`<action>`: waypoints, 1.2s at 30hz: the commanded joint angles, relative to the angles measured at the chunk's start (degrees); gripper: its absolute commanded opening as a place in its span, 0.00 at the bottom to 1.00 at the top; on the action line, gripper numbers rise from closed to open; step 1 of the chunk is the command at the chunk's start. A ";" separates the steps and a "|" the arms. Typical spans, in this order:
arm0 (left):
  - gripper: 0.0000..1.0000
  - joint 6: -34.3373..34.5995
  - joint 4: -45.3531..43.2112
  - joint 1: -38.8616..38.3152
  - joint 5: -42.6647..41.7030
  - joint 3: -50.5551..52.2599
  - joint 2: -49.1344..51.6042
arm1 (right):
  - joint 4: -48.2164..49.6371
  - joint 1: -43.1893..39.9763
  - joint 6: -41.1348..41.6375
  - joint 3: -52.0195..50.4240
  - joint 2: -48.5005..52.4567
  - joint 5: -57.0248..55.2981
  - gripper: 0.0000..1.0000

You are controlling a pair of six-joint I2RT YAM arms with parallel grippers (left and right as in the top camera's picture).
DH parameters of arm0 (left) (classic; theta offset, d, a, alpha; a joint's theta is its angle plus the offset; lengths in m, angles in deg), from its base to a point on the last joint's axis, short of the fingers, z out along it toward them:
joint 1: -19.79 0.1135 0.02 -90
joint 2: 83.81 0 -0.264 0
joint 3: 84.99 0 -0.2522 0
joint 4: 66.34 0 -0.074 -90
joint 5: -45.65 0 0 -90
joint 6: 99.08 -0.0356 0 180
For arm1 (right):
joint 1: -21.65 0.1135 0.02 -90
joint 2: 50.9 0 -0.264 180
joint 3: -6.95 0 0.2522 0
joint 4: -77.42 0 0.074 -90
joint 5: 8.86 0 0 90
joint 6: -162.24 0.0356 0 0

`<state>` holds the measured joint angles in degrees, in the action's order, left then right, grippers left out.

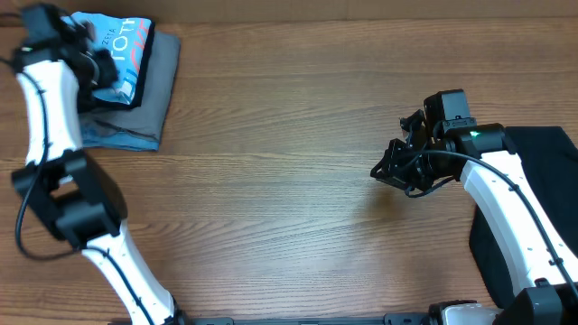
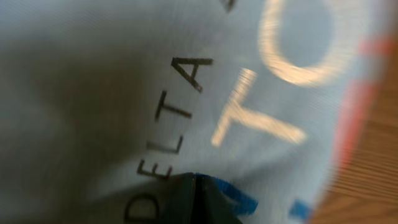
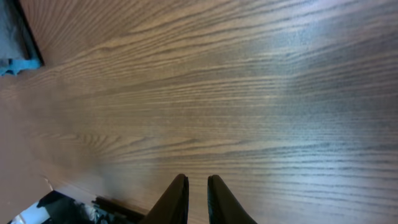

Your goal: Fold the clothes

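Sky-blue folded T-shirt [image 1: 135, 45] lay at the table's [image 1: 271, 181] far-left corner, long axis roughly near-to-far. Left gripper [image 2: 194, 193] pressed on it, fingers together. Right gripper [image 3: 198, 186], almost together, held nothing. Black garment [image 1: 542, 153] lay right.

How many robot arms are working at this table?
2. The left arm reaches onto the pile of clothes at the far left corner. The right arm is over bare table, beside a black garment. None seems hidden.

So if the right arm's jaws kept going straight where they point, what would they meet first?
Most likely the bare wooden table: it fills the view ahead, with nothing in between. The clothes sit well off that line. Depth is hard to judge.
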<state>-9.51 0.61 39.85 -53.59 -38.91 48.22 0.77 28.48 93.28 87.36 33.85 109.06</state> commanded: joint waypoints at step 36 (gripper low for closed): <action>1.00 0.72 41.22 -17.86 -2.19 -5.42 -48.70 | -1.09 -0.15 -10.43 28.30 -24.70 -0.85 0.87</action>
<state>-11.91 39.93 23.91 -59.10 -44.70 0.04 -0.22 28.48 84.05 114.71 13.18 108.58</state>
